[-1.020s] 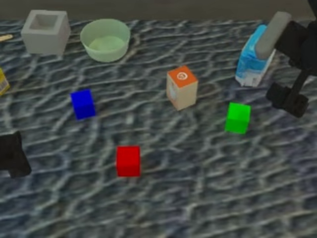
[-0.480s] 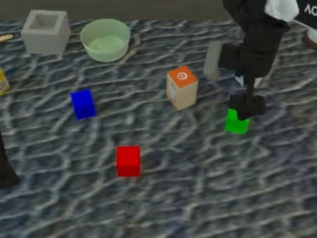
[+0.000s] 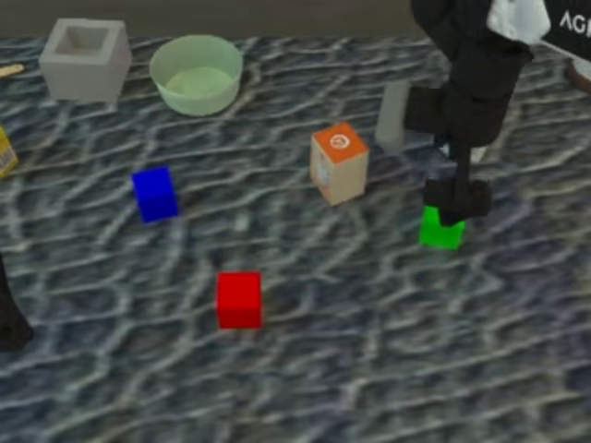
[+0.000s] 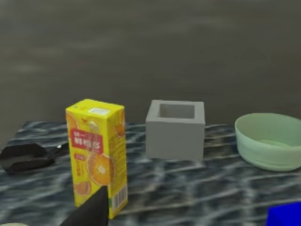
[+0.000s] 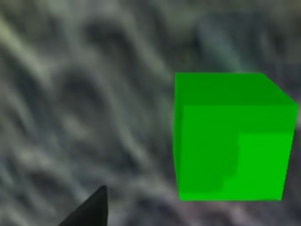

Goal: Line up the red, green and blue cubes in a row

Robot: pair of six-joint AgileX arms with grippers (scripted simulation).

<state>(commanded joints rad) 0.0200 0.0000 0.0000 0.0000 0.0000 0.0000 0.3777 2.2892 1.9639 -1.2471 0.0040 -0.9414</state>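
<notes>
Dark rippled tabletop, blue-grey, under all items. Green cube right of centre, partly covered from above by right gripper; gripper directly over cube's upper edge, contact not determinable, finger state cannot be told. Same green cube large in right wrist view, standing flat on the surface, one dark fingertip at lower edge of frame, apart from it. Red cube lower centre, well apart from others. Blue cube left of centre. Beige carton with orange top at centre, between blue and green cubes. Grey open box upper left, pale green bowl just beside it. Left gripper parked at left edge, finger state cannot be told. Yellow juice carton upright in left wrist view.
</notes>
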